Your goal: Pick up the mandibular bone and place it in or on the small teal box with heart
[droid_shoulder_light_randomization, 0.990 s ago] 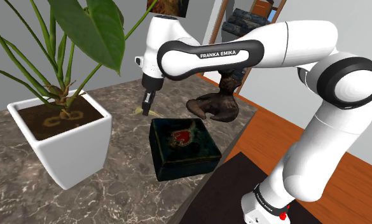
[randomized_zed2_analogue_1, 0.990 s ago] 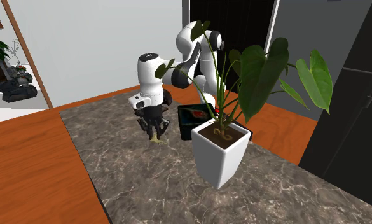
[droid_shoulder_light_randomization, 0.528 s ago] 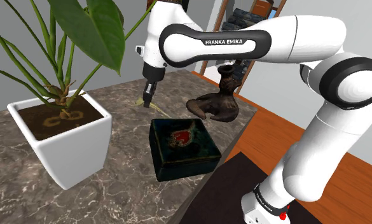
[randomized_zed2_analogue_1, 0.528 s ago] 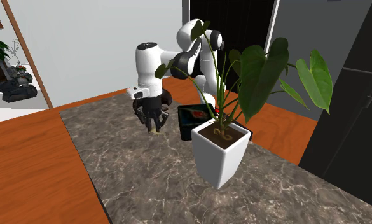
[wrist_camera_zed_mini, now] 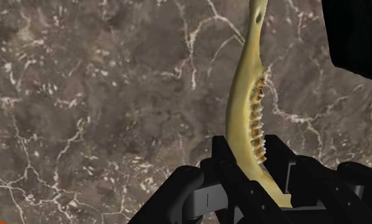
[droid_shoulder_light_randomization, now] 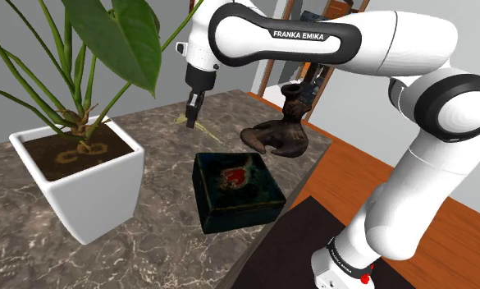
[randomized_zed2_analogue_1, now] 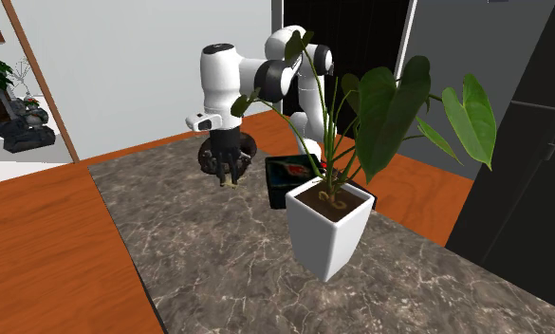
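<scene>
Holding: the gripper (wrist_camera_zed_mini: 251,162) has its jaws closed nearly together on one end of the mandibular bone (wrist_camera_zed_mini: 244,111). The yellowish, toothed curve runs out past the fingertips.
Bone location: I see it hanging from the gripper (randomized_zed2_analogue_1: 230,171) above the middle of the marbled worktop (droid_shoulder_light_randomization: 160,176), and I judge it to be clear of the surface. It is off to one side of the box, not over it.
Done: I count the pick as made, since the grip looks firm and the bone looks to be off the worktop.
Left: the whole carry and the release. The small teal box (droid_shoulder_light_randomization: 258,197), dark with a red heart on its lid, sits close to the worktop edge nearest the stand, and its lid is bare. I must bring the bone across, set it on the lid and open up.
Neighbours: a white plant pot (droid_shoulder_light_randomization: 82,185) stands near the box on the shoulder view's left, and a dark brown figurine (droid_shoulder_light_randomization: 279,131) stands by the worktop's edge beyond the box.
Hard to make out: in both exterior views the bone is a thin sliver under the hand, so I cannot judge the gap beneath its far tip. The clamped end is hidden between the fingers. I take the dark shape at the wrist view's corner for the box, but I cannot confirm it.
</scene>
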Robot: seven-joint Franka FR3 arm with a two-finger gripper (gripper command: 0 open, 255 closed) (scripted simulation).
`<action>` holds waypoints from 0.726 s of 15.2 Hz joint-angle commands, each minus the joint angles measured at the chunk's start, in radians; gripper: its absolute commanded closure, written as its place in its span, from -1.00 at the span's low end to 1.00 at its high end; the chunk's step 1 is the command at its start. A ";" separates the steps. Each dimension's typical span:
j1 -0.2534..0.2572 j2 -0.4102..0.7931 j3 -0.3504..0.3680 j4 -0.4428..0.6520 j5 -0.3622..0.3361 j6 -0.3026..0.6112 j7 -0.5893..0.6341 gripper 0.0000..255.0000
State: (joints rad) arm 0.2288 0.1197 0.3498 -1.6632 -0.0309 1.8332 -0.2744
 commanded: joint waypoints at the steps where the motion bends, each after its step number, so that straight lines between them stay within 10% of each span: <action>1: 0.000 0.001 0.000 0.031 0.000 -0.030 -0.002 1.00; 11: 0.003 -0.026 0.005 0.110 0.009 -0.135 0.004 1.00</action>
State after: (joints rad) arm 0.2316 0.1131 0.3524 -1.5351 -0.0283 1.6983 -0.2726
